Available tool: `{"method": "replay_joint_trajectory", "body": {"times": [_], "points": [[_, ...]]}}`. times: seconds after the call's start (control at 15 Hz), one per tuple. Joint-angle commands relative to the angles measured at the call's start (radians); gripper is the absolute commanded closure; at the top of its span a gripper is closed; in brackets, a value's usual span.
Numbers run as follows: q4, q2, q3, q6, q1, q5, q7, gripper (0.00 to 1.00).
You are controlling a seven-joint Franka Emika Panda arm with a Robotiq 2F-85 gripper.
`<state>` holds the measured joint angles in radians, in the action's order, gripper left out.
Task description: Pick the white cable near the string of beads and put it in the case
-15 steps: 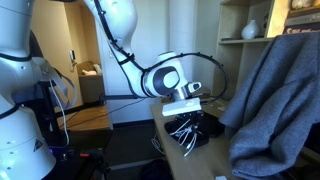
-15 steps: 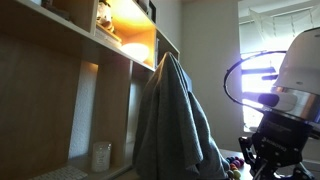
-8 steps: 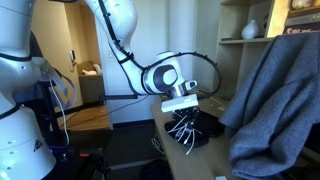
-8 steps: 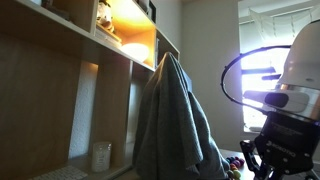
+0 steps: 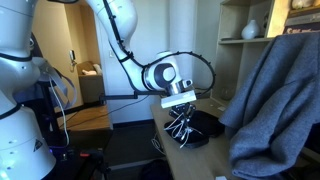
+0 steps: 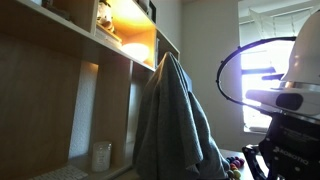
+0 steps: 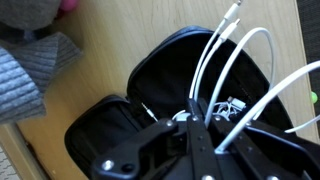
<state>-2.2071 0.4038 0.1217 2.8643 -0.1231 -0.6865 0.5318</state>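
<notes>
The white cable, a thin smooth cord in loose loops, is gripped in the clenched claw and held over the open case. At the left of the wrist view a soft grey cloth hangs draped over something tall at the pale wooden table. Beside it the case, black, rounded and oval, is spread in two hinged halves. The curved white strands are fanned across its right part.

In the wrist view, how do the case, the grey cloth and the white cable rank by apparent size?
1. case
2. grey cloth, only partly in view
3. white cable, thin, though its loops spread wide
</notes>
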Motion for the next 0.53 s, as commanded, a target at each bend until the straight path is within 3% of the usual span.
{"method": "replay_joint_trajectory", "body": {"times": [0.0, 0.47], "points": [[0.026, 0.008, 0.016, -0.049, -0.01, -0.006, 0.042, 0.99], [0.058, 0.035, 0.006, -0.087, -0.051, -0.03, 0.046, 0.99]]}}
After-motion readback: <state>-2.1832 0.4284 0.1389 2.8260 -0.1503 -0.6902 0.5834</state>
